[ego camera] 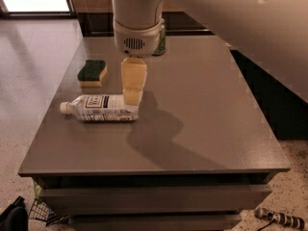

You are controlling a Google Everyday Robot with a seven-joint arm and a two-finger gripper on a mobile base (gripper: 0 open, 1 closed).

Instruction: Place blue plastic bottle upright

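Blue plastic bottle [101,108] lies flat near bench [207,105] left edge, cap leftward. Gripper [133,97] hangs over its base end; grip state unreadable. 1 sponge [92,72] just behind it. 1 green can [161,38] at far edge, half-hidden by wrist.

A green-topped yellow sponge [92,72] lies upper left on the grey surface [207,114]. A green can [161,38] stands upper centre, above the gripper [133,96] at centre-left.
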